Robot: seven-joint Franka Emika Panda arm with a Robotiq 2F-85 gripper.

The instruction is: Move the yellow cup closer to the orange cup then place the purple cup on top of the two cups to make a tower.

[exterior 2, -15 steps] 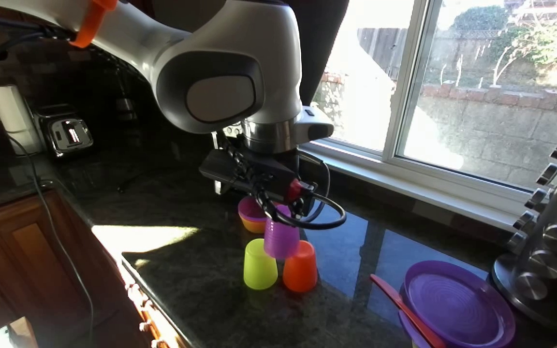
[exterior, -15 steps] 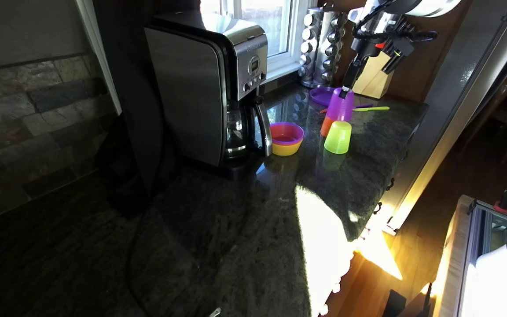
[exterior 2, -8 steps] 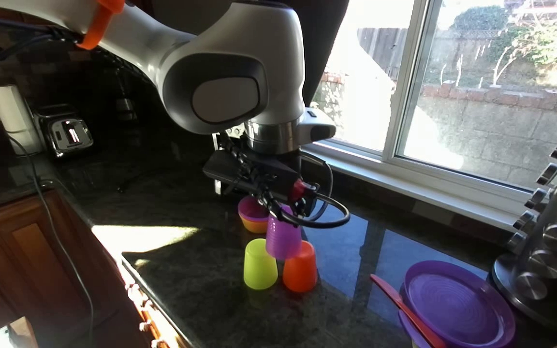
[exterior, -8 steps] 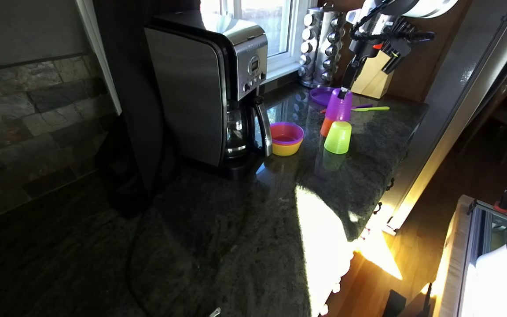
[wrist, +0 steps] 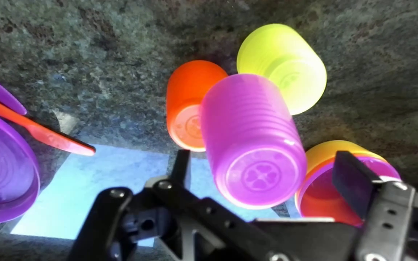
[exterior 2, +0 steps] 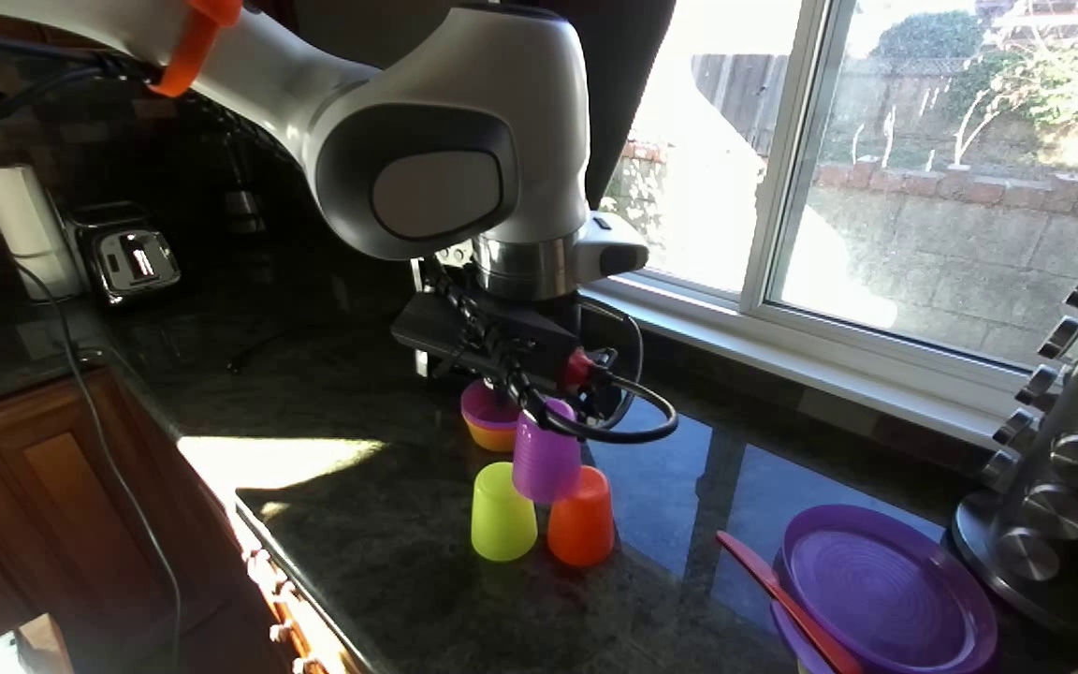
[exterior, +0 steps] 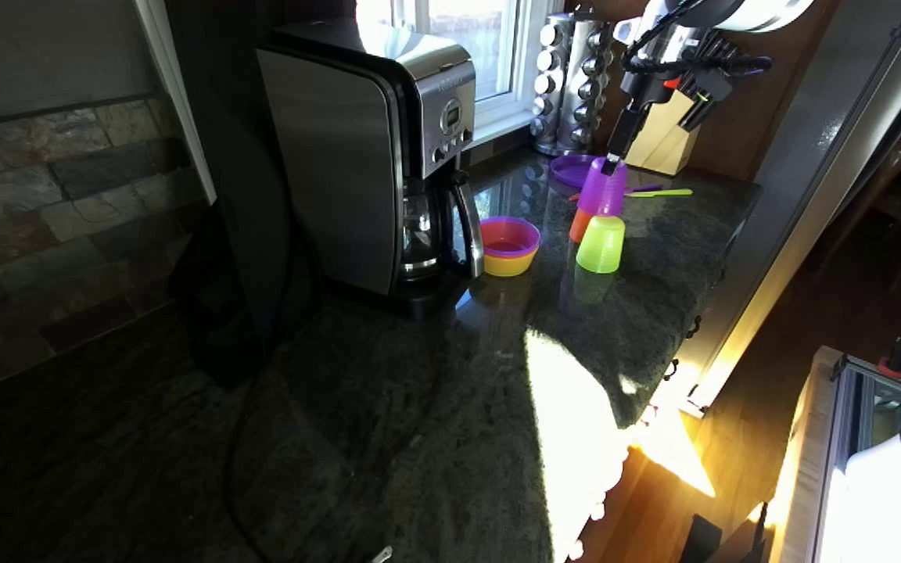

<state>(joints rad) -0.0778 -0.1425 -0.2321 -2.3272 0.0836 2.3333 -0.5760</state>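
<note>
The purple cup (wrist: 250, 116) stands upside down across the tops of two other upturned cups, in both exterior views. Under it are the yellow cup (exterior 2: 503, 515) and the orange cup (exterior 2: 582, 524), side by side with a narrow gap on the dark counter. My gripper (wrist: 263, 164) is open around the purple cup's upper end. In the wrist view one finger (wrist: 182, 168) is left of the cup and the opposite finger (wrist: 352, 183) right of it, with space showing on both sides. In an exterior view the arm hides part of the purple cup's top (exterior 2: 546, 459).
Stacked bowls (exterior: 509, 262) sit close by, near the coffee maker (exterior: 341, 164). A purple plate (exterior 2: 895, 599) with a red knife (exterior 2: 782, 599) lies on the counter. Spice racks (exterior: 556, 86) and a knife block (exterior: 660, 137) stand behind.
The gripper's fingers have spread away from the purple cup. The cup has stayed on the two lower cups, shifted only very slightly. The arm has hardly moved in the last half second.
</note>
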